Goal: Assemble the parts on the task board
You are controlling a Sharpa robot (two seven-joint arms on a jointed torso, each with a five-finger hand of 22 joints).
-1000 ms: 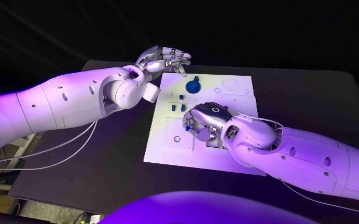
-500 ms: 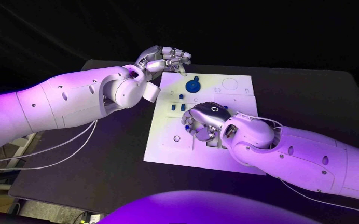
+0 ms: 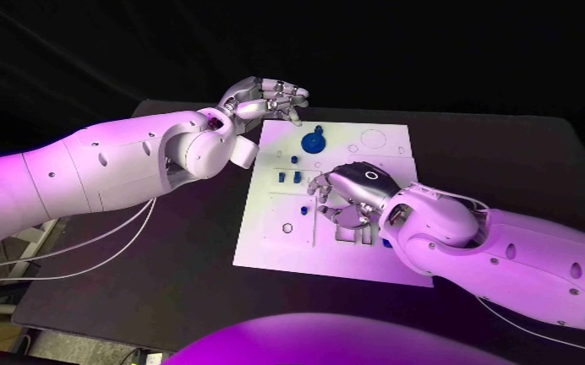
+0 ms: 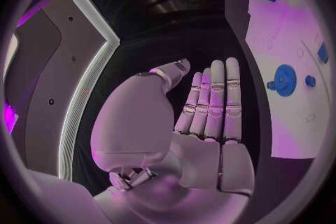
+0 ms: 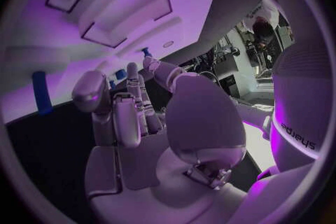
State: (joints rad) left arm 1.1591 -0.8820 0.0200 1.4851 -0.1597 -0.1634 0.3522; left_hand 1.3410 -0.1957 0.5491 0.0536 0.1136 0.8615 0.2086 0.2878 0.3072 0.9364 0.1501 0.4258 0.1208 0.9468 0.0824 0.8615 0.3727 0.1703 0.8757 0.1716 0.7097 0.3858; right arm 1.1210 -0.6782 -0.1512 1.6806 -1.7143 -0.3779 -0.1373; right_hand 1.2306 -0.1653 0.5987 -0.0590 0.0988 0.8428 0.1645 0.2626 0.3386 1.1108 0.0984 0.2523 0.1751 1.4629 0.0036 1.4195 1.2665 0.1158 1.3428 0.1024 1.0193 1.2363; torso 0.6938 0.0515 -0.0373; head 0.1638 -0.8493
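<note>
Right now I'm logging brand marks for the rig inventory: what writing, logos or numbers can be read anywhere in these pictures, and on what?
"sharpa": on the white casing beside the right hand, in the right wrist view, running upside down at a slant.
The task board shows outlines and holes; no readable text or numbers.
The left hand carries no legible marking.

board centre: right hand [image 3: 353, 189] hangs over mid task board [image 3: 275, 242], w/ forearm blocking near-right corner.
board far-left corner: left hand [image 3: 266, 96] sits just off it, fingers [image 4: 212, 98] straight, close together, nothing in them; left arm bars the left side of far edge.
board obstacles: blue gear part [image 3: 314, 140] lying flat at far middle; small blue parts [image 3: 286, 177] just beside right hand.
free room: not board's near-left area (white plate with a blue peg there); bench [image 3: 146, 272] open at left-front; far-right bench open too.
</note>
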